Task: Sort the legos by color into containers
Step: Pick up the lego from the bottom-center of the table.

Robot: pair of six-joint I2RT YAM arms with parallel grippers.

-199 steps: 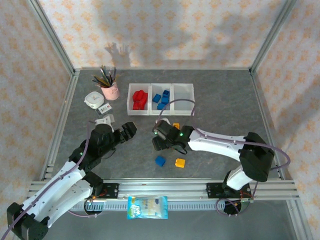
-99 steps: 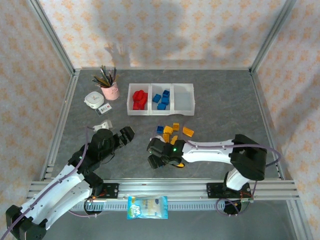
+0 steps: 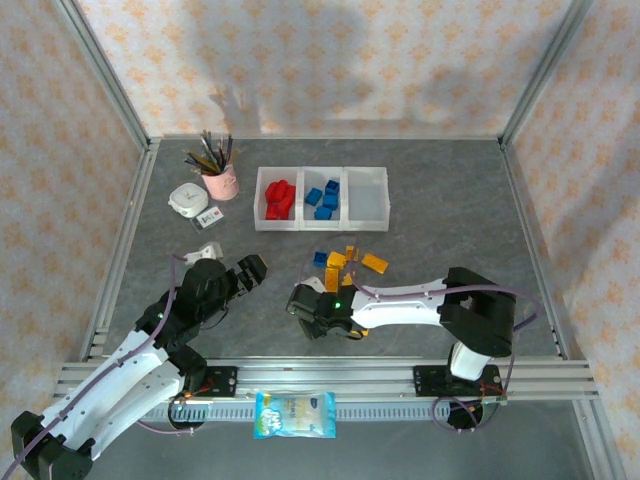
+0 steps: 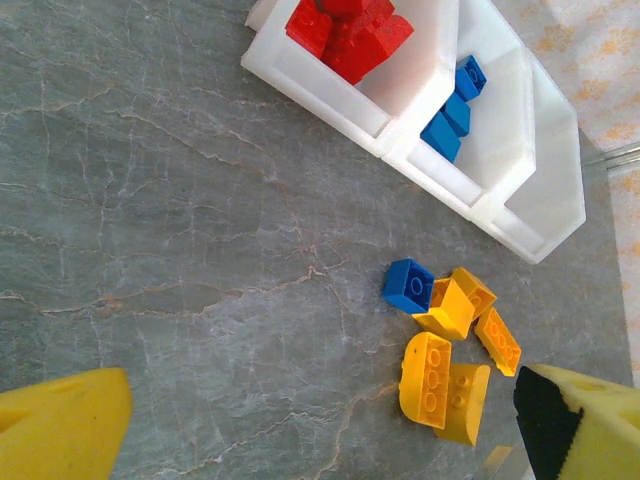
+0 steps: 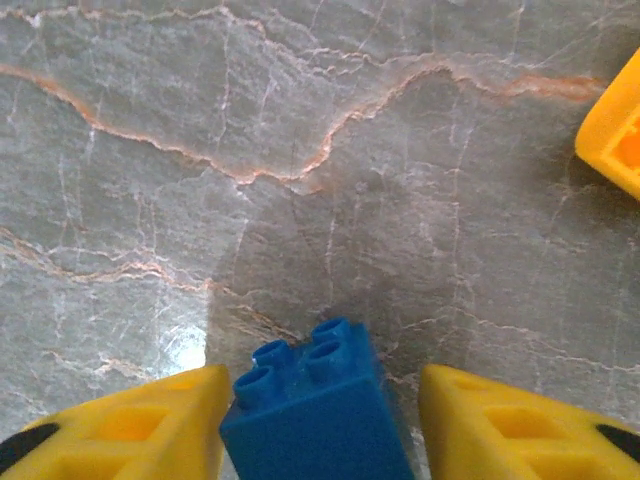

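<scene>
1. The right tool (image 3: 308,312) points down at the grey marbled table (image 3: 450,230) near its front edge. Its two yellow fingers (image 5: 130,425) stand on either side of a small blue plastic brick (image 5: 315,410).
2. In the right wrist view one finger lies against that brick, while a thin strip of table shows beside the other. Whether the brick is truly pinched cannot be told.
3. The corner of a yellow-orange brick (image 5: 615,135) lies on the table just beyond, off to one side.
4. The left tool (image 3: 252,268) hovers above the table to the left of the right tool. Its jaws are spread wide, and its yellow fingertips (image 4: 60,425) sit at opposite lower corners of the left wrist view.
5. The row of three joined white translucent bins (image 3: 365,224) sits toward the back middle of the table. Red bricks (image 3: 278,198) lie in the left compartment and blue bricks (image 3: 323,197) in the middle one.
6. A loose cluster of yellow-orange bricks (image 3: 345,262) with one blue brick (image 3: 319,259) lies on the table between the bins and the right tool, apart from both.
7. A pink cup of brushes (image 3: 222,182) and a white round object (image 3: 187,199) stand left of the bins.
8. A blue-and-white snack bag (image 3: 295,413) rests on the front rail.
</scene>
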